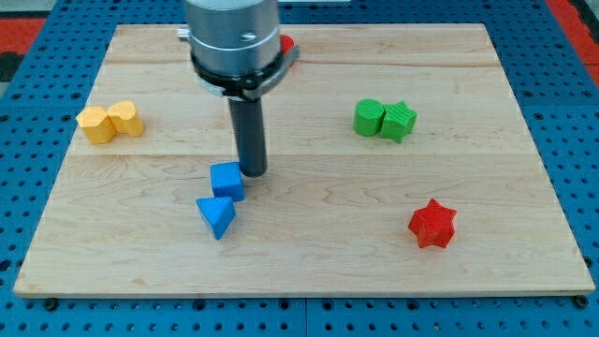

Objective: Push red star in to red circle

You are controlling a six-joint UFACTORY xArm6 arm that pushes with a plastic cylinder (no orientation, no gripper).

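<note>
Block count on the wooden board (309, 271): eight blocks visible, in four colours.

Yellow: two, namely one yellow block (95, 124) and a second yellow block (126, 119), shapes not clearly made out. Green: two, namely one green block (369, 117) and a second green block (399, 121), shapes likewise uncertain. Blue: two, namely one blue cube (226, 181) and one blue triangle (217, 216). Red: two, namely one red star (432, 224) and one red block (287, 43), mostly hidden behind the arm, shape indeterminate. One rod is present, with my tip (252, 172).
</note>
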